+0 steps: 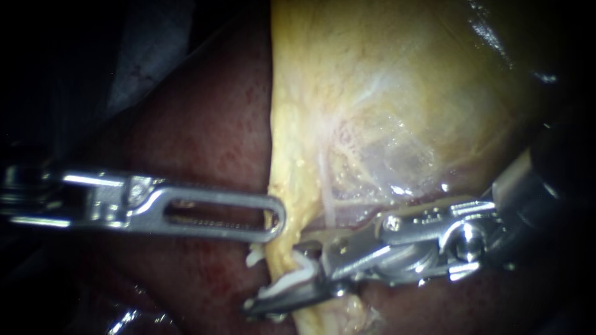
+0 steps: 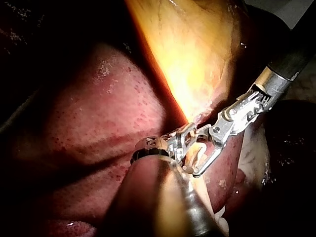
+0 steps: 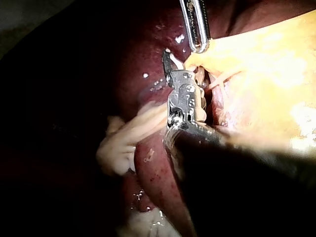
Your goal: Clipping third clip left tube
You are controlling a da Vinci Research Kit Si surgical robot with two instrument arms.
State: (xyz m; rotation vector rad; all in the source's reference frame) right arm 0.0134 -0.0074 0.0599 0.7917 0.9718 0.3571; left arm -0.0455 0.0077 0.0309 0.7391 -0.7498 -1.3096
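Observation:
The yellow gallbladder (image 1: 385, 93) lies over the dark red liver (image 1: 205, 111). My left instrument (image 1: 273, 223) reaches in level, and its slotted jaws lie together on the gallbladder's yellow edge. A yellow tube (image 1: 280, 248) runs down from that edge. My right instrument (image 1: 279, 279) holds a white clip (image 1: 292, 280) between its jaws, which straddle this tube. In the left wrist view the right instrument (image 2: 197, 163) crosses just ahead of the left instrument (image 2: 190, 136). In the right wrist view the white clip (image 3: 175, 61) shows at the right instrument's tip, just short of the left instrument (image 3: 199, 44).
A thin pale strand (image 1: 328, 198) runs over the gallbladder wall above the right instrument. A pale fatty lump (image 3: 118, 143) lies on the liver just below the right instrument's jaws. Grey cloth (image 1: 149, 49) shows at the far upper left.

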